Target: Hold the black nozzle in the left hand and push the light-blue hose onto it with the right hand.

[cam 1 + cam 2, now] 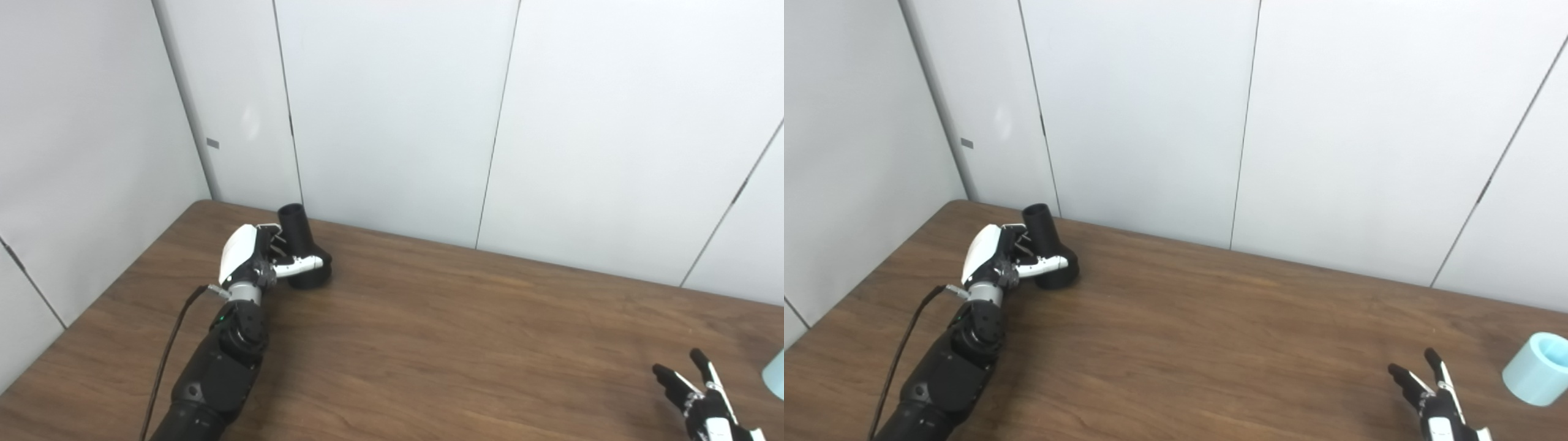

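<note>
The black nozzle (301,245) stands tilted at the table's far left, its wide base down and its narrow open neck pointing up and to the left. My left hand (254,257) is wrapped round it, the thumb lying across the front and the fingers behind the neck. The light-blue hose (1540,367), a short stubby tube, stands upright at the right edge of the table. My right hand (1433,398) sits low at the bottom right, a little left of the hose, fingers spread and holding nothing.
The brown wooden table (441,343) runs up to white wall panels (398,110) at the back and left. A black cable (168,349) trails along my left forearm.
</note>
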Controlling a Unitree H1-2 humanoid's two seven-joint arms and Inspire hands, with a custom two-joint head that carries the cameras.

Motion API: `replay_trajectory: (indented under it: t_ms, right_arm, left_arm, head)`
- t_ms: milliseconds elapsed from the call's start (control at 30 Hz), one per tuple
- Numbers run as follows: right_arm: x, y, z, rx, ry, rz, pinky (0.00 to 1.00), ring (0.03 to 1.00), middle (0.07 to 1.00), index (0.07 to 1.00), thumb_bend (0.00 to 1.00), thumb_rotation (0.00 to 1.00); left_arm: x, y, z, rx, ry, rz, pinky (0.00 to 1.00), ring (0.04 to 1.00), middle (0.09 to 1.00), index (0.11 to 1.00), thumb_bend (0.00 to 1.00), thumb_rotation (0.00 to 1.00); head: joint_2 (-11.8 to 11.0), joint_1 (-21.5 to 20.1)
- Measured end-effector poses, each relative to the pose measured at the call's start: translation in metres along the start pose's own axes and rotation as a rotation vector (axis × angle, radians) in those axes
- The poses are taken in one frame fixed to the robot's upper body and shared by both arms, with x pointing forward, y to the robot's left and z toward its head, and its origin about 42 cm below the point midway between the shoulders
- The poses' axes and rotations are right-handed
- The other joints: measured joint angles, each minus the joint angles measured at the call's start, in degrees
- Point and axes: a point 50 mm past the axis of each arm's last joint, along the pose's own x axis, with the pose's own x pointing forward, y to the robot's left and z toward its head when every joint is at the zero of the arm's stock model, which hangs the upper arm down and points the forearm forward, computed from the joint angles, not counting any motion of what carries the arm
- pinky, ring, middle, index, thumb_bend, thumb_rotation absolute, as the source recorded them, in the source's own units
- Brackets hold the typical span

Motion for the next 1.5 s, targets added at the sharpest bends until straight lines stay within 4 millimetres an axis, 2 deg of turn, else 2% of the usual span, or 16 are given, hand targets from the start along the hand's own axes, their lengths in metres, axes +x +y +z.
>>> replay_trajectory:
  t_ms: [133,233,433,633,733,867,967,1267,1433,1500]
  right_arm:
    - [0.0,0.001,0.0,-0.001,-0.004,0.002,0.9,0.86,0.799,0.966,0.41,1.0]
    - [0.0,0.001,0.0,-0.002,-0.005,0.004,0.88,0.851,0.786,0.965,0.43,1.0]
    - [0.0,0.002,0.0,-0.011,-0.005,0.009,0.87,0.848,0.801,0.971,0.44,1.0]
    - [0.0,0.004,0.0,-0.019,-0.006,0.014,0.88,0.854,0.812,0.977,0.44,1.0]
    - [0.001,0.005,0.0,-0.026,-0.01,0.017,0.88,0.873,0.794,0.981,0.43,1.0]
    - [0.001,0.006,0.0,-0.054,-0.007,0.02,0.89,0.88,0.784,0.978,0.42,1.0]
    - [0.001,0.007,0.0,-0.058,-0.013,0.018,0.87,0.887,0.777,0.974,0.43,1.0]
    - [0.011,0.01,-0.002,-0.059,-0.048,0.016,0.81,0.854,0.764,0.954,0.45,1.0]
    - [0.014,0.011,-0.003,-0.079,-0.05,-0.006,0.78,0.801,0.744,0.934,0.47,1.0]
    - [0.015,0.012,-0.003,-0.084,-0.05,-0.008,0.78,0.794,0.75,0.938,0.45,1.0]
  left_arm:
    - [0.0,-0.001,0.001,0.003,-0.005,-0.005,0.5,0.468,0.503,0.475,0.5,0.0]
    - [0.0,-0.002,0.002,0.005,-0.008,-0.007,0.51,0.47,0.5,0.476,0.5,0.0]
    - [-0.003,-0.003,0.007,0.012,-0.032,-0.03,0.5,0.47,0.496,0.479,0.5,0.0]
    - [-0.017,-0.006,0.015,0.024,-0.078,-0.06,0.49,0.455,0.492,0.487,0.5,0.0]
    - [-0.03,-0.01,0.017,0.021,-0.111,-0.071,0.45,0.435,0.497,0.493,0.5,0.0]
    - [-0.061,-0.022,0.027,0.039,-0.196,-0.103,0.44,0.42,0.497,0.498,0.5,0.0]
    - [-0.079,-0.034,0.036,0.033,-0.226,-0.122,0.38,0.396,0.49,0.506,0.5,0.0]
    - [-0.111,-0.058,0.054,-0.016,-0.285,-0.145,0.31,0.355,0.472,0.538,0.49,0.0]
    - [-0.132,-0.07,0.057,-0.05,-0.343,-0.176,0.31,0.361,0.483,0.533,0.5,0.0]
    - [-0.139,-0.074,0.056,-0.047,-0.368,-0.183,0.32,0.365,0.49,0.527,0.5,0.0]
  head:
    - [0.0,-0.2]
    - [0.1,-0.4]
    - [0.2,-1.1]
    - [0.2,-2.6]
    - [0.2,-3.5]
    - [0.3,-4.1]
    - [0.2,-4.9]
    - [0.1,-9.1]
    - [0.6,-12.2]
    - [1.0,-13.2]
